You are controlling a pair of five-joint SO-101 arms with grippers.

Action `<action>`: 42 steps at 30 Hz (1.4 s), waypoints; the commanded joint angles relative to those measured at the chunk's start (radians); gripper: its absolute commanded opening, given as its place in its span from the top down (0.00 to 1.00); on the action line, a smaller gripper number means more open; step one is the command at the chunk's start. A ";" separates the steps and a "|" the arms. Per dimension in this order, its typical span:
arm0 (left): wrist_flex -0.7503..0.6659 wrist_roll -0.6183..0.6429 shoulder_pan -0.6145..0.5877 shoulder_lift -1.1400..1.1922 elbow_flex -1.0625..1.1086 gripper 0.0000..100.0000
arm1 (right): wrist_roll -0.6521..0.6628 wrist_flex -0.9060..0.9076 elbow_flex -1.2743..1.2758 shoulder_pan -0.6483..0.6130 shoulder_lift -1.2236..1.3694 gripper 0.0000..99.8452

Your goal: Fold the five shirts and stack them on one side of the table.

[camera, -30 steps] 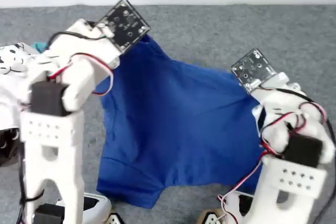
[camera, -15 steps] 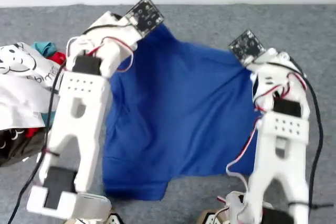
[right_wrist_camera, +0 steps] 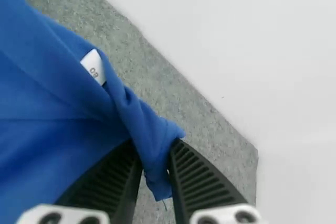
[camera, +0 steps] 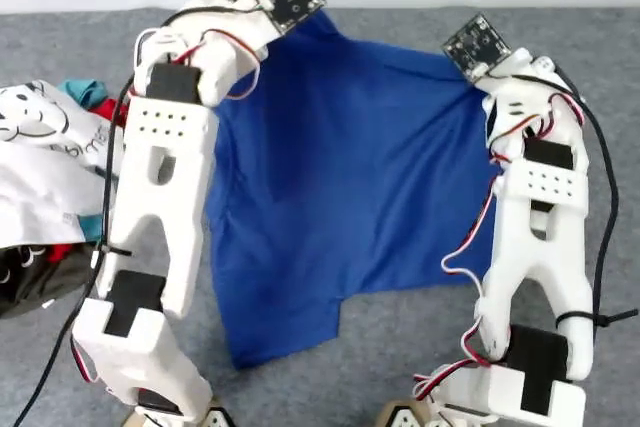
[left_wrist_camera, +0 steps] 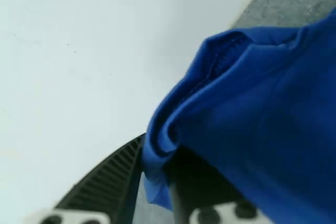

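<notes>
Shirt (camera: 340,177) corners sit pinched in left claw (left_wrist_camera: 160,153) and right claw (right_wrist_camera: 154,156).

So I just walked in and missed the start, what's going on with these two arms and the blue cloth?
Two arms are handling one blue shirt. The left gripper and the right gripper are each shut on a far corner of it, spreading it over the grey table. It is not yet folded. A heap of other shirts lies at the table's left side.
</notes>
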 commanded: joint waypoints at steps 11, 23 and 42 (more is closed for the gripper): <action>0.793 -0.006 0.120 -0.014 -0.240 0.99 | 0.051 0.476 0.005 0.047 -0.119 0.99; 0.790 -0.003 0.241 -0.292 0.236 0.99 | 0.054 0.651 0.129 0.136 -0.142 0.99; 0.563 0.049 0.249 -0.756 1.056 0.99 | 0.117 0.792 0.173 0.194 -0.134 0.99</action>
